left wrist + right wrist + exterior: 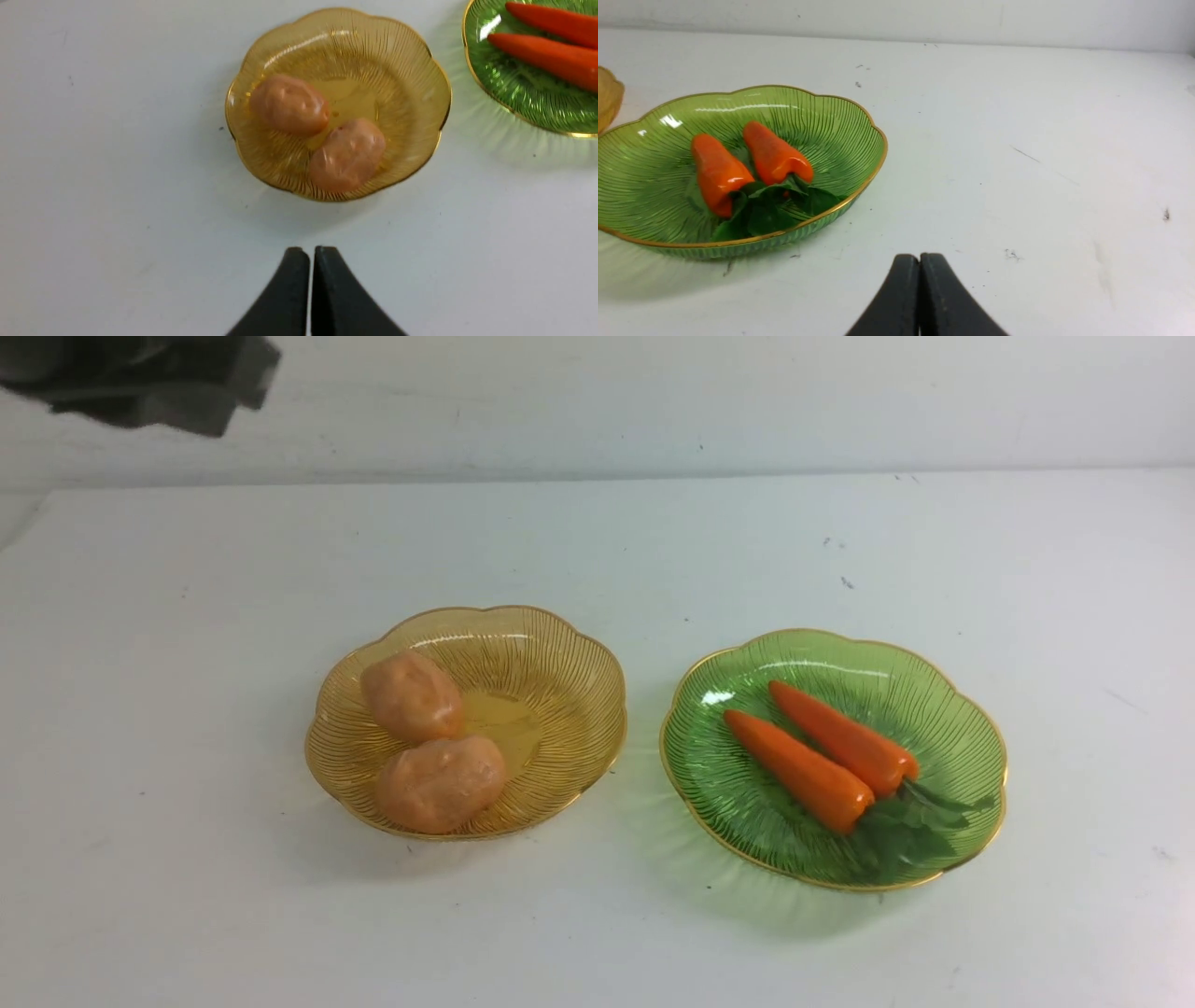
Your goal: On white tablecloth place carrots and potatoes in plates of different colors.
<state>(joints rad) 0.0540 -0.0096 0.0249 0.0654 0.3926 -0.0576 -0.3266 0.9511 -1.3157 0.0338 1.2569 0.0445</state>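
The white tablecloth (597, 569) looks smooth and matt, marked with a few small dark specks. The amber plate (569, 663) and the green plate (952, 728) look like translucent, glossy ribbed plastic or glass with shiny gold edges. The carrots (822, 756) are glossy and smooth, like plastic; the potatoes (425, 742) look duller, with dimpled skin. The gripper fingers (292, 289) appear matt black.

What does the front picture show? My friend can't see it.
Two potatoes sit in a yellow plate on the left, and two carrots lie in a green plate on the right, on a white tablecloth.
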